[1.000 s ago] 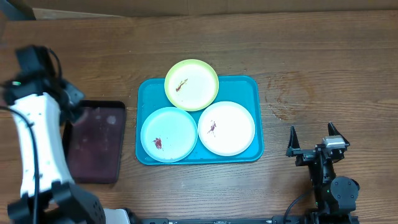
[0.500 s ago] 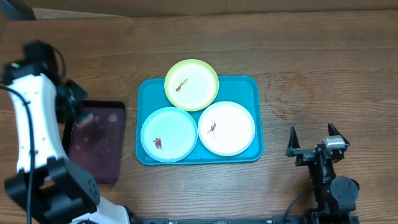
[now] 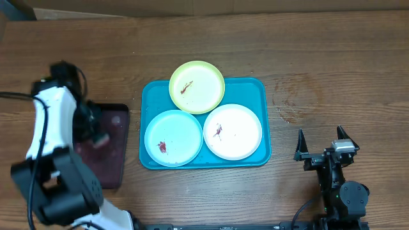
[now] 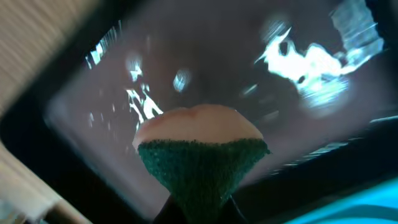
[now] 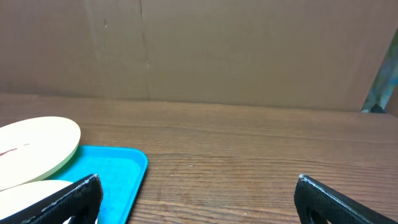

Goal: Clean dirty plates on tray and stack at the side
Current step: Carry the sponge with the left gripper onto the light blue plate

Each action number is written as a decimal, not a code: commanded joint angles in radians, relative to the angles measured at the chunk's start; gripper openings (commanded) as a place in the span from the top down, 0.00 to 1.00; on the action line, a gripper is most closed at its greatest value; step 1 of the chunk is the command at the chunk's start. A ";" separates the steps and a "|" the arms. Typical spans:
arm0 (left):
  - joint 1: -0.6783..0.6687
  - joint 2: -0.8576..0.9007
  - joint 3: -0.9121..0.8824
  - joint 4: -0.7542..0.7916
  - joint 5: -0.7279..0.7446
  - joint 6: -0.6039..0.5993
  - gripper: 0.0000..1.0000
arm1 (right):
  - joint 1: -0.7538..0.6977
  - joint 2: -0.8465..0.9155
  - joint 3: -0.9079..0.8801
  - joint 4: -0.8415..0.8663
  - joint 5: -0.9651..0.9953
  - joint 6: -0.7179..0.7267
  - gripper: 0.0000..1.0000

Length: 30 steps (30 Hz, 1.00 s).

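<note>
Three plates sit on the tray (image 3: 249,92), which lies in the middle of the bench (image 3: 332,57), a bit closer to the near edge. The green plate (image 3: 197,87) is at the far side and hangs out over the far rim of the tray. It has a thin brown streak on it. The blue plate (image 3: 173,137) is at the near left of the tray and has a small red spot. The white plate (image 3: 232,131) is at the near right and has a small red mark too. The blue and white plates lie side by side and touch. The green plate's near edge meets both of them.

A dark tray (image 3: 112,166) lies close to the left edge of the bench, apart from the blue tray. The left tool (image 3: 94,128) is over it, and it pinches a sponge (image 4: 199,146). The sponge is green on one side and pale on the other. The left wrist view is blurry, but the dark tray below the sponge looks shiny. I cannot tell if the sponge touches it.

The right tool (image 3: 319,137) is by the near right corner of the bench, well apart from the tray. Its fingers (image 5: 78,196) are spread wide and hold nothing. They point at the far edge of the bench.
</note>
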 commanded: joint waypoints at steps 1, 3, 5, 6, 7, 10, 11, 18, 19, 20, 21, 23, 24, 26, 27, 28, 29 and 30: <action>0.000 -0.021 0.054 -0.043 -0.006 0.013 0.96 | 0.005 -0.008 -0.010 0.006 0.000 -0.001 0.00; 0.000 -0.027 0.136 -0.110 -0.006 0.017 0.96 | 0.005 -0.008 -0.010 0.006 0.000 -0.001 0.00; 0.000 -0.029 0.254 -0.196 -0.004 0.017 0.96 | 0.005 -0.008 -0.010 0.006 0.000 -0.001 0.00; -0.001 -0.029 0.317 -0.237 0.007 0.017 0.96 | 0.005 -0.008 -0.010 0.006 0.000 -0.001 0.00; -0.002 -0.029 0.383 -0.277 0.028 0.018 0.96 | 0.005 -0.008 -0.010 0.006 0.000 -0.001 0.00; -0.010 -0.030 0.535 -0.352 0.153 0.061 0.96 | 0.005 -0.008 -0.010 0.006 0.000 -0.001 0.00; -0.023 -0.032 0.579 -0.364 0.240 0.101 0.96 | 0.005 -0.008 -0.010 0.006 0.000 -0.001 0.00; -0.150 -0.034 0.518 -0.390 0.502 0.235 0.96 | 0.005 -0.008 -0.010 0.006 0.000 -0.001 0.00; -0.180 -0.034 0.484 -0.382 0.512 0.255 0.96 | 0.005 -0.008 -0.010 0.006 0.000 -0.001 0.00; -0.209 -0.034 0.448 -0.366 0.515 0.264 0.96 | 0.005 -0.008 -0.010 0.006 0.000 -0.001 0.00; -0.242 -0.034 0.404 -0.344 0.513 0.265 0.96 | 0.005 -0.008 -0.010 0.006 0.000 -0.001 0.00; -0.305 -0.034 0.309 -0.278 0.518 0.260 0.96 | 0.005 -0.008 -0.010 0.006 0.000 -0.001 0.00; -0.337 -0.034 0.256 -0.235 0.518 0.246 0.96 | 0.005 -0.008 -0.010 0.006 0.000 -0.001 0.00; -0.395 -0.034 0.153 -0.150 0.520 0.200 0.96 | 0.005 -0.008 -0.010 0.005 0.000 -0.001 0.00; -0.424 -0.034 0.102 -0.107 0.519 0.178 0.96 | 0.005 -0.008 -0.010 0.006 0.000 -0.001 0.00; -0.448 -0.034 0.057 -0.064 0.519 0.161 0.96 | 0.005 -0.008 -0.010 0.006 0.000 -0.001 0.00; -0.473 -0.034 0.011 -0.017 0.519 0.142 0.96 | 0.005 -0.008 -0.010 0.006 0.000 -0.001 0.00; -0.492 -0.034 -0.024 0.021 0.519 0.125 0.96 | 0.005 -0.008 -0.010 0.006 0.000 -0.001 0.00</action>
